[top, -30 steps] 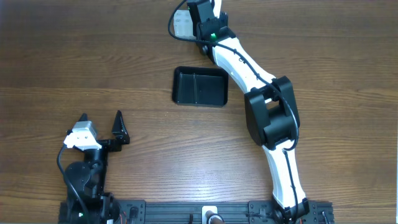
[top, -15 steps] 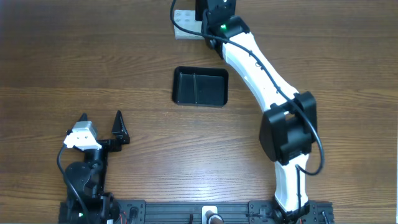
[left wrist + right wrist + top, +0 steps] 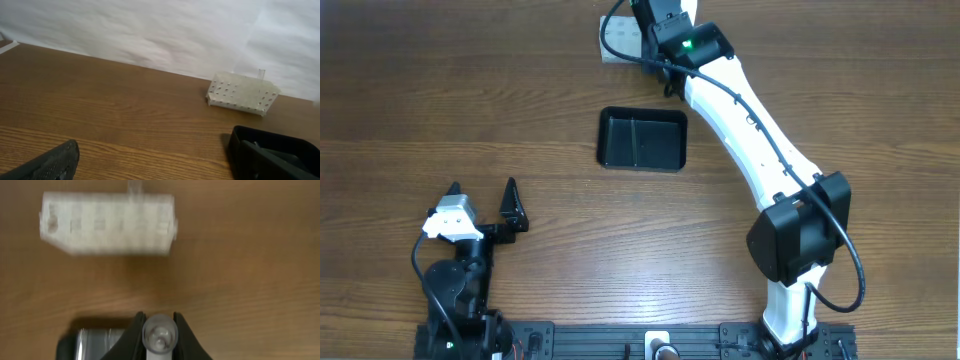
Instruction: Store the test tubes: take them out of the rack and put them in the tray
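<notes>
I am holding my right gripper (image 3: 158, 325) closed on a test tube (image 3: 159, 334), which is clamped between both fingers with its rounded end showing.

The gripper is hanging over bare bench (image 3: 250, 280), between the white rack (image 3: 107, 222) and the black tray (image 3: 67, 347). One more tube (image 3: 134, 187) is standing at the rack's far edge.

In my judgement the step in hand is carrying the held tube to the tray (image 3: 642, 139).

- **Grip:** it should be firm but not crushing, since glass is slippery and brittle.
- **Approach:** I should come squarely over the tray's free space, clear of the tube already lying there.
- **Release:** I should lower until the tube is nearly lying along the tray floor and only then open, so it neither drops nor rolls.

My left gripper (image 3: 483, 192) is resting open near its base, well apart from the tray.
</notes>
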